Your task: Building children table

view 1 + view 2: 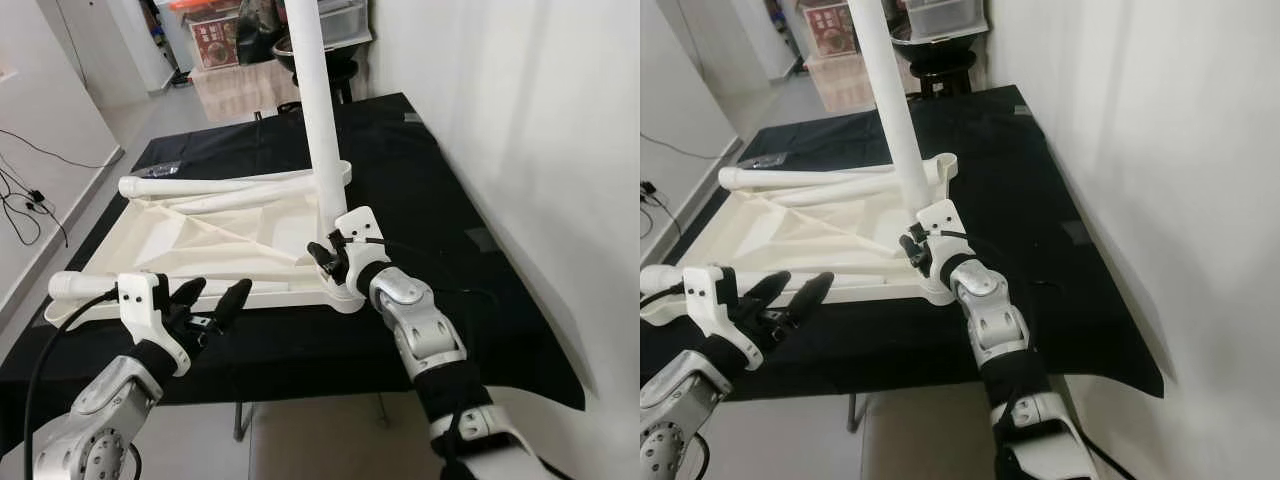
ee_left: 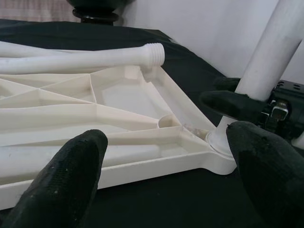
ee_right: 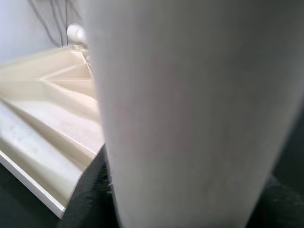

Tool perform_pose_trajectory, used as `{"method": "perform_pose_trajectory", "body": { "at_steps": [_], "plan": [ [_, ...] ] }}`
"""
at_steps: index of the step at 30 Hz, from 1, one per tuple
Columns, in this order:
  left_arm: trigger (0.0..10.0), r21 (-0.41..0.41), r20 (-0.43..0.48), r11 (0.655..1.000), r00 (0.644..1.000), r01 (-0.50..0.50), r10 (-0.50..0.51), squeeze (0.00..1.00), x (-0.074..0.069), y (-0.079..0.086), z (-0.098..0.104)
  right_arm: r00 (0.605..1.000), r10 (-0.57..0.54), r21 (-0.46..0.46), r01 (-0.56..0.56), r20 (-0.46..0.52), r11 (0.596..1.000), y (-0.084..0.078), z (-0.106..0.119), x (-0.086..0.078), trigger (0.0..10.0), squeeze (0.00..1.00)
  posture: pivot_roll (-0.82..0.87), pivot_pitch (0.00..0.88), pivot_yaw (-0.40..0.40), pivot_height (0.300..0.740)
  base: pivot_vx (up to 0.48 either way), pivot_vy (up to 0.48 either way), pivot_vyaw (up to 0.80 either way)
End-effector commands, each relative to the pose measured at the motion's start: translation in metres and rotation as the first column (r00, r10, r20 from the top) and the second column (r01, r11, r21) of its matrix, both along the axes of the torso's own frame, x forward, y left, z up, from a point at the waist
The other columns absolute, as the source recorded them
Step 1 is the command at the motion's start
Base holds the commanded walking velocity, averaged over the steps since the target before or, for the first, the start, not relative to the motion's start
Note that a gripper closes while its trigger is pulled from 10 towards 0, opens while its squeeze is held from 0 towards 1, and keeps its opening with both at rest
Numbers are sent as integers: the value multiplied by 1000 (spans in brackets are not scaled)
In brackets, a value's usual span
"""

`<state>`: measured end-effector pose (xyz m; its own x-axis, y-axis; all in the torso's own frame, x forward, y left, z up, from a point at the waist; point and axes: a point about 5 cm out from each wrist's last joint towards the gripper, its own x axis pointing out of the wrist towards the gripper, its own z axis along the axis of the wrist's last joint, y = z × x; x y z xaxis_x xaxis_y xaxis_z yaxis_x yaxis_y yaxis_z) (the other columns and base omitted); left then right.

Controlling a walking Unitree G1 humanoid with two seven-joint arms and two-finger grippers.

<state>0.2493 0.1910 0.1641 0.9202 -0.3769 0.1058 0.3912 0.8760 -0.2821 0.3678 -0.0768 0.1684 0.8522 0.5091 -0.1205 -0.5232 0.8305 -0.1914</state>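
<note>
Tabletop lies upside down on the black cloth, ribbed underside up, which we judge is deliberate: it exposes the corner sockets for fitting legs. We note one leg standing upright in the near corner socket on the robot's right. Our right gripper is clamped around the base of that leg, just above the socket; we read this as either turning it home or steadying it. The right wrist view, crowded by the white tube, agrees with a close grip. Our left gripper hovers at the near edge of the tabletop with its fingers spread and holding nothing. Loose legs lie across the far side of the tabletop, one showing a threaded end; another lies near the left gripper, not yet fitted.
</note>
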Motion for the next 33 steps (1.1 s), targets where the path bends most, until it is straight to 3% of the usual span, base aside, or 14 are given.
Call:
{"method": "perform_pose_trajectory", "body": {
  "at_steps": [1, 3, 4, 9, 10, 14, 15, 17, 18, 20, 27, 28, 33],
  "plan": [
    [10000, 12, -25, 1000, 999, -21, 21, 0, 0, 5, -5, 998, 63, 18, -63, -7, 998, 7, 3, -4, 10000, 1000, -34, 65, 148, 740, 0, 0, 0],
    [10000, 12, -25, 1000, 1000, -19, 19, 0, 0, 4, -5, 997, 78, 30, -78, 5, 996, 7, 9, -5, 10000, 1000, -34, 70, 148, 740, 0, 0, 0],
    [10000, 12, -25, 1000, 1000, -16, 16, 0, 0, 4, -4, 981, 192, 41, -193, 35, 980, 6, 21, -6, 10000, 1000, -33, 70, 146, 740, 0, 0, 0],
    [10000, 11, -24, 1000, 1000, -17, 18, 0, 0, 4, -4, 943, 328, 53, -330, 53, 942, 4, 28, -4, 10000, 1000, -32, 69, 144, 740, 0, 0, 0],
    [10000, 11, -23, 1000, 1000, -18, 18, 0, 0, 3, -4, 912, 407, 36, -408, 42, 912, 3, 29, -3, 10000, 486, -29, 68, 140, 740, 0, 0, 0],
    [10000, 11, -23, 1000, 1000, -18, 18, 0, 0, 3, -4, 912, 407, 36, -408, 42, 912, 3, 29, -3, 10000, 486, -29, 68, 140, 740, 0, 0, 0],
    [10000, 11, -23, 1000, 1000, -19, 19, 0, 0, 3, -4, 869, 494, 10, -494, 22, 869, 1, 28, -5, 10000, 0, -29, 67, 141, 740, 0, 0, 0],
    [10000, 11, -23, 1000, 1000, -19, 19, 0, 0, 3, -4, 869, 494, 10, -494, 22, 869, 1, 28, -5, 10000, 0, -29, 67, 141, 740, 0, 0, 0],
    [10000, 12, -22, 1000, 1000, -19, 19, 0, 0, 3, -4, 820, 572, -6, -572, -17, 820, -1, 27, -4, 10000, 0, -23, 66, 140, 740, 0, 0, 0],
    [10000, 12, -22, 1000, 1000, -18, 19, 0, 0, 2, -4, 775, 628, 8, -629, -65, 777, -4, 26, 0, 10000, 0, -24, 67, 140, 740, 0, 0, 0],
    [10000, 12, -22, 1000, 1000, -18, 18, 0, 0, 2, -4, 771, 625, 32, -626, -126, 779, -5, 21, 3, 10000, 0, -17, 68, 137, 740, 0, 0, 0],
    [10000, 12, -22, 1000, 1000, -18, 19, 0, -1, 2, -4, 771, 622, 32, -624, -139, 781, -5, 18, 4, 0, 0, -18, 68, 135, 740, 0, 0, 0],
    [10000, 12, -21, 1000, 1000, -19, 19, 0, 0, 2, -4, 769, 622, 34, -624, -147, 780, -5, 17, 5, 0, 0, -19, 69, 134, 740, 0, 0, 0]
  ]
}}
